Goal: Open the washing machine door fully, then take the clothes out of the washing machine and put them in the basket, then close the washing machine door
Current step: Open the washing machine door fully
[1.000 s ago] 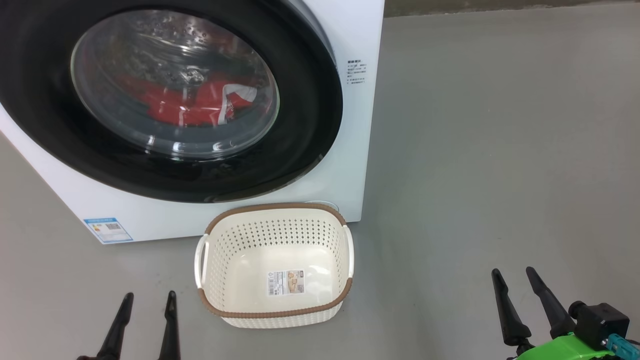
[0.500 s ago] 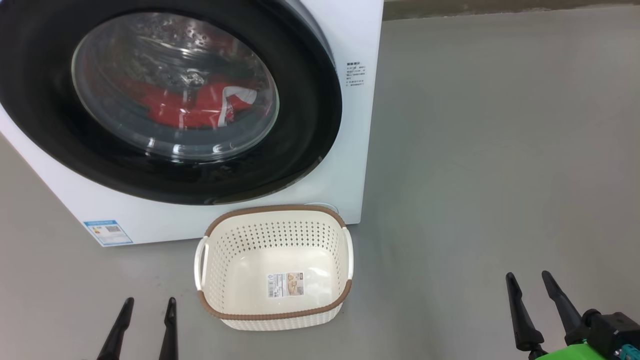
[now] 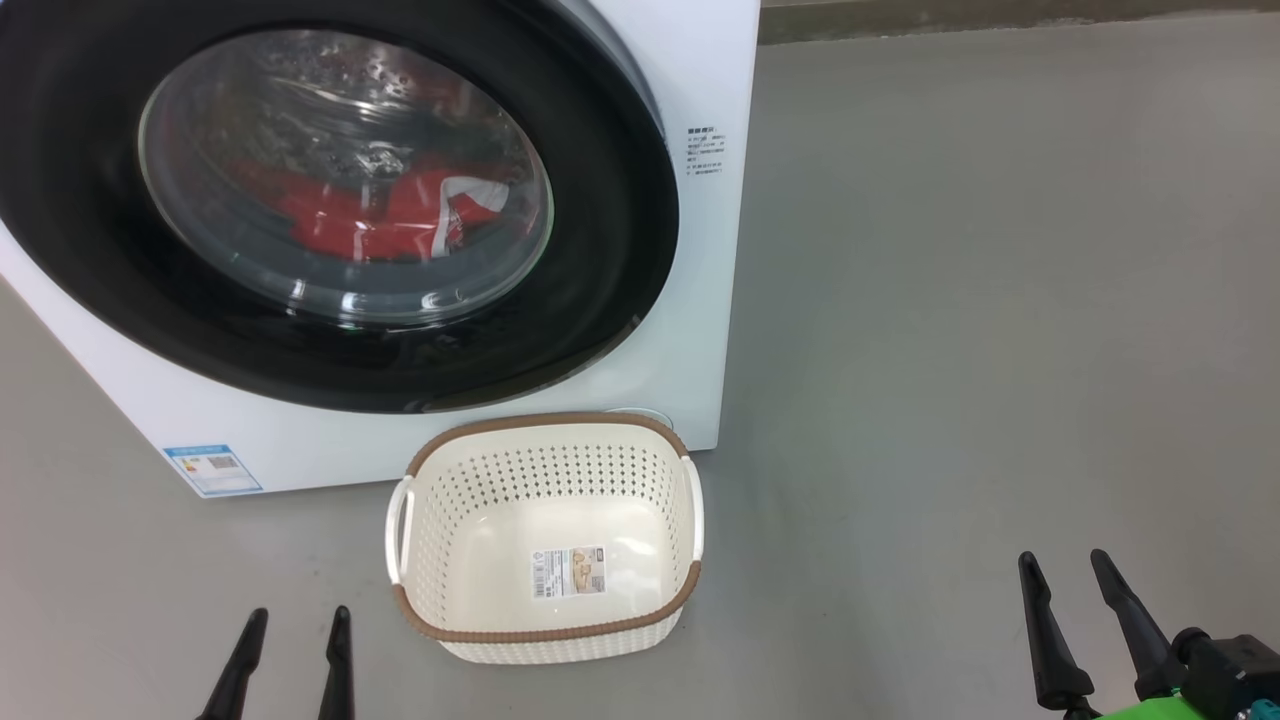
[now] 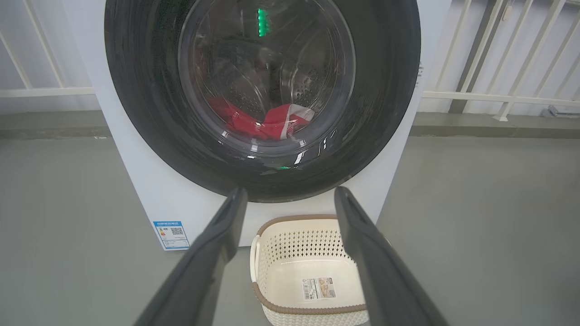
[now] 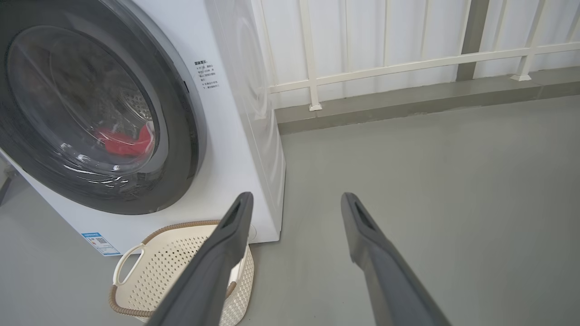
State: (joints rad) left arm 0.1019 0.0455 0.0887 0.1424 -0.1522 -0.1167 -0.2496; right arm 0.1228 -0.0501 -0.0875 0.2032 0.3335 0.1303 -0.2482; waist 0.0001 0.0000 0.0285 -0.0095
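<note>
Since a second ago the right gripper (image 3: 1062,556) has sunk a little toward the near right corner of the head view, more than the slight shift of the whole picture explains; nothing else has changed place. The washing machine door (image 3: 600,250) sits shut against the front of the washing machine (image 3: 715,80), at the far left of the scene. The clothes (image 3: 380,215) lie behind its glass, low in the drum. The basket (image 3: 545,425) stands on the floor just in front of the machine's lower right corner, with only a label sticker inside.

Both grippers hang near the robot, well apart from the door. The left gripper (image 3: 301,612) is to the near left of the basket and the right one is far off to its right. Each has its fingers spread apart and holds nothing.

I judge that the first step, opening the door, is not yet begun. The next move calls for a gripper to reach the door's rim, catch its free edge and swing it wide. I cannot tell from here which edge that is.
</note>
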